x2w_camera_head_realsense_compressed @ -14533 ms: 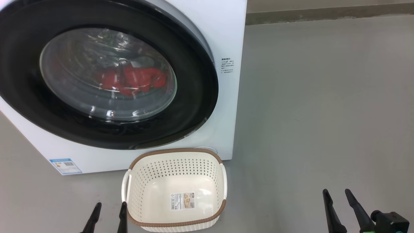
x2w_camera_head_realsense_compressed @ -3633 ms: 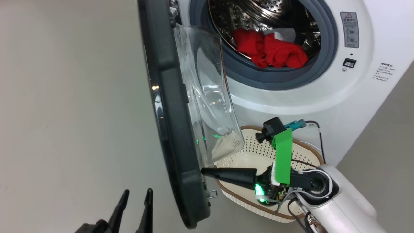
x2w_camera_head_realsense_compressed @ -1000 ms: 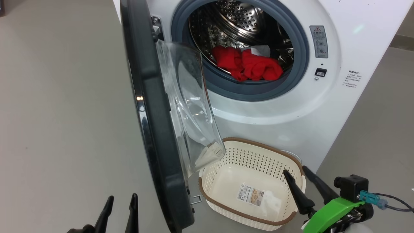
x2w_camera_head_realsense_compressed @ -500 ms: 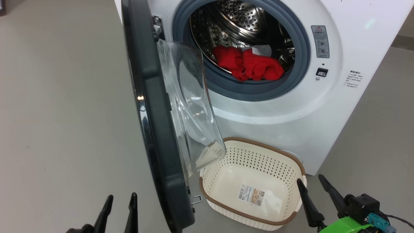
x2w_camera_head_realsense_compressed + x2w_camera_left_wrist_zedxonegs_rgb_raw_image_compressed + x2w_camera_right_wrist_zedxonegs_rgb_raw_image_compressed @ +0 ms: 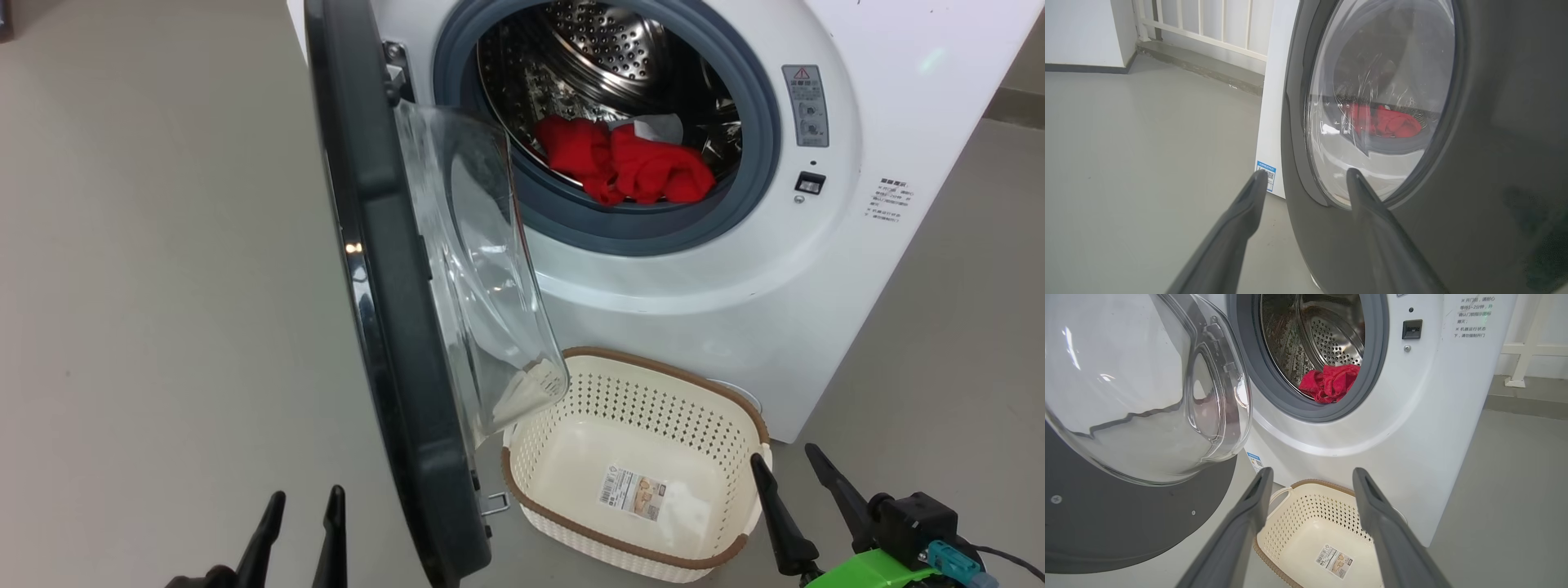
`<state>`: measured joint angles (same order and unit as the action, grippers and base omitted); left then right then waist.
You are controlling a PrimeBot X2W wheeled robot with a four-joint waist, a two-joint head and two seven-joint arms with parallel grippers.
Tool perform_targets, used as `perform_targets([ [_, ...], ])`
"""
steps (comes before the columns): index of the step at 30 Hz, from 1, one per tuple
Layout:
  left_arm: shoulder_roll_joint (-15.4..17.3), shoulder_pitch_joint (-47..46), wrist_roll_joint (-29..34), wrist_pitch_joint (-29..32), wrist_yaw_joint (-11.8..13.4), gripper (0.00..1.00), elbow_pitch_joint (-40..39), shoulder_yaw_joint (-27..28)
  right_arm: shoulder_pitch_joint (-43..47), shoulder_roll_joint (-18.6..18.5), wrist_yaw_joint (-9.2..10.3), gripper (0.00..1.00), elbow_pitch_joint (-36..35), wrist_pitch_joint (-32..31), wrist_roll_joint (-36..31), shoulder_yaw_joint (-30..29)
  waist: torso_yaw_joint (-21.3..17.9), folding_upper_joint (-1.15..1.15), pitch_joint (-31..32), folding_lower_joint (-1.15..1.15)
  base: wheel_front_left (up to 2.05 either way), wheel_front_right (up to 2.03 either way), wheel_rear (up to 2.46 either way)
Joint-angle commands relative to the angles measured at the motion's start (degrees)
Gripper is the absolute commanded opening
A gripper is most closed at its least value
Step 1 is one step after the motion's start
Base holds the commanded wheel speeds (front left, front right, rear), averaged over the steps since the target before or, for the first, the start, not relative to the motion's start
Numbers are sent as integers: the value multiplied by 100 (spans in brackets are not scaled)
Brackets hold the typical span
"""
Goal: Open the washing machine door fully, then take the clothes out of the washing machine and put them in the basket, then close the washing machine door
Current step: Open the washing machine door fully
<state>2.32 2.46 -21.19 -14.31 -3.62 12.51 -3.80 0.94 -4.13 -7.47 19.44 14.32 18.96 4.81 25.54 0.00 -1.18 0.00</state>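
The washing machine stands with its door swung out to the left, edge-on in the head view. Red clothes lie at the front of the steel drum; the left wrist view shows the clothes through the glass. The cream basket sits on the floor below the opening, holding just a paper label. My right gripper is open, at the basket's right end. My left gripper is open, just outside the door's black rim.
Grey floor spreads to the left of the door and to the right of the machine. A white railing on a low kerb runs behind the machine. A latch hook sticks out near the door's lower edge.
My right gripper has drawn back from over the basket's inside to its right end, lower in the head view. The door and clothes stay put.
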Motion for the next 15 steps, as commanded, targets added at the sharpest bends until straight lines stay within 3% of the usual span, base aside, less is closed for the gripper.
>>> perform_targets([
  [1,55,-104,18,-69,-17,76,-148,206,-100,-27,-2,100,-131,67,-86,131,-1,0,3,0,0,0,0],
  [3,55,-142,41,-69,25,0,-256,234,-106,-23,-2,100,-122,67,-84,145,-5,0,5,0,0,0,0],
  [10,55,-372,141,-69,197,0,-1180,444,-103,-38,-2,100,-33,68,-25,229,13,0,51,0,0,0,0],
  [15,55,-562,268,-69,191,0,-2092,278,-89,-38,-2,100,-29,68,-34,230,9,0,91,0,0,0,0],
])
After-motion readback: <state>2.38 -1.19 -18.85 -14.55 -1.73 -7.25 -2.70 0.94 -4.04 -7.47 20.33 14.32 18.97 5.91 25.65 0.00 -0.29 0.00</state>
